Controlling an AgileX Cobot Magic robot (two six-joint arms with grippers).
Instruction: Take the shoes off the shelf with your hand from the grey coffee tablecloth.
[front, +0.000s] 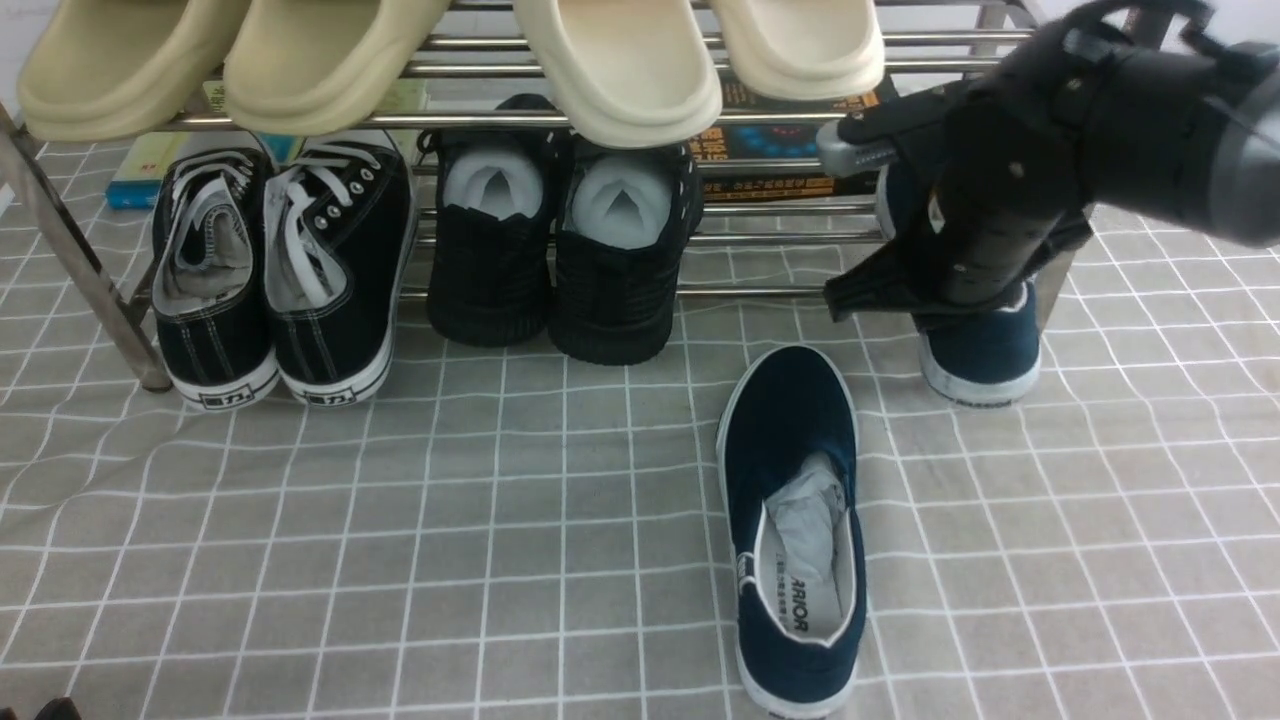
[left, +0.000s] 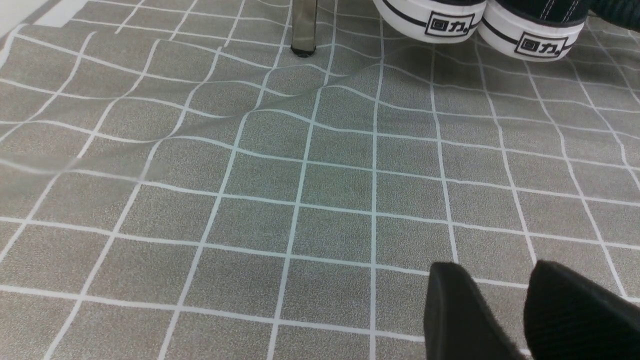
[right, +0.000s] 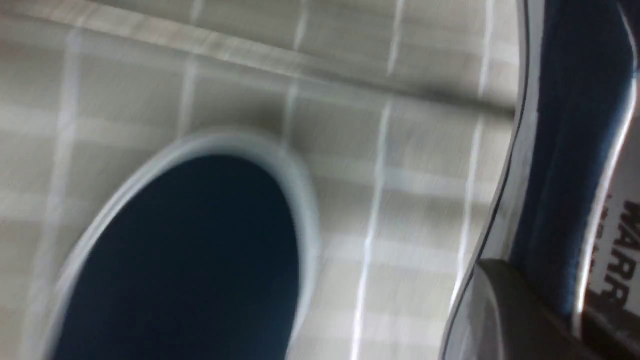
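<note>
One navy slip-on shoe (front: 795, 520) lies on the grey checked tablecloth (front: 400, 520), toe towards the silver shelf (front: 780, 205). The second navy shoe (front: 985, 350) is at the shelf's right end, heel out past the lower front rail, under my black right arm. My right gripper (front: 960, 310) is shut on that shoe's side wall. In the blurred right wrist view one finger (right: 505, 310) is outside the wall and the other is on the "WARR" insole of the held shoe (right: 575, 125). The other shoe's toe (right: 200, 260) shows below. My left gripper (left: 500, 290) is open and empty over bare cloth (left: 300, 200).
Black lace-up sneakers (front: 275, 270) and all-black shoes (front: 560, 250) stand on the lower tier, and cream slippers (front: 620, 60) rest on the upper rails. Books (front: 790, 140) lie behind the shelf. The left wrist view shows a shelf leg (left: 304, 25) and the sneakers' heels (left: 475, 22).
</note>
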